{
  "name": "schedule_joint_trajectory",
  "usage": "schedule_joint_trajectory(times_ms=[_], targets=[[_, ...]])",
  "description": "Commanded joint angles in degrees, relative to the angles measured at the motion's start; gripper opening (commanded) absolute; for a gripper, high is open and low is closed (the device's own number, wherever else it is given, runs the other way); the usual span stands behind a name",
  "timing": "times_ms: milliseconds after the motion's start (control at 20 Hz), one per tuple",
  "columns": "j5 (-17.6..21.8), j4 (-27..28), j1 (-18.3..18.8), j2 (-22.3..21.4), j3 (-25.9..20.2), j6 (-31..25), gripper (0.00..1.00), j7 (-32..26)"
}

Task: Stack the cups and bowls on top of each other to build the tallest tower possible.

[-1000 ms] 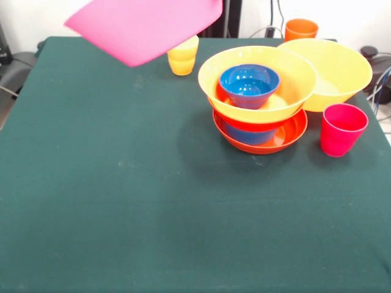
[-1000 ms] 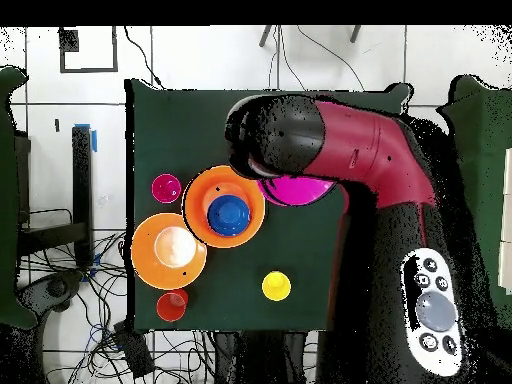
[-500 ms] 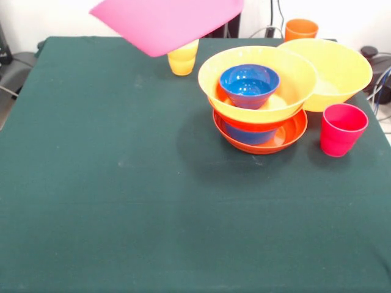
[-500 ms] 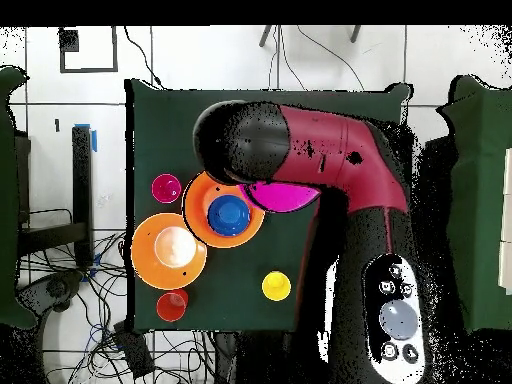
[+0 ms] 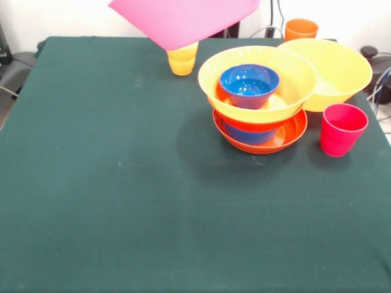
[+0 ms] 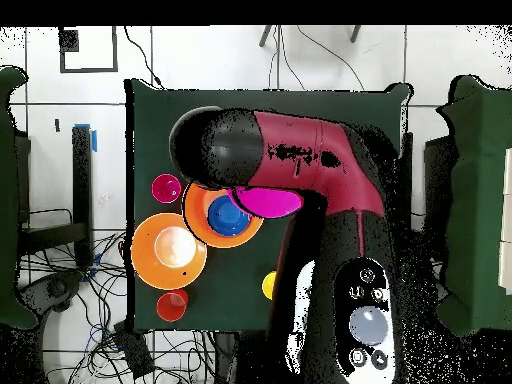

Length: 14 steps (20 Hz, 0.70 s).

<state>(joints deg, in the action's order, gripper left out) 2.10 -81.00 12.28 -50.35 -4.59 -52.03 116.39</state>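
Overhead, a pink bowl (image 5: 186, 21) is carried tilted at the top of the front view, beside and above the tower (image 5: 259, 101), where a small blue bowl (image 5: 249, 84) sits inside a large yellow bowl (image 5: 258, 82) on a red-orange dish (image 5: 287, 135). How the bowl is held cannot be told (the gripper is hidden behind it and under the arm (image 6: 290, 160)). A tilted release could be caught on the yellow rim, and the pile could be tipped toward the red-pink cup (image 5: 342, 129) nearby.
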Motion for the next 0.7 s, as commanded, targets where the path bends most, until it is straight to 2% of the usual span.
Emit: schedule_joint_trajectory(times_ms=[50,700], targets=[[-0.27,-1.77,-2.2,2.25,1.23,-0.76,0.0,11.21],[-0.3,-0.45,-7.07,4.1,4.43,0.38,0.0,16.6]])
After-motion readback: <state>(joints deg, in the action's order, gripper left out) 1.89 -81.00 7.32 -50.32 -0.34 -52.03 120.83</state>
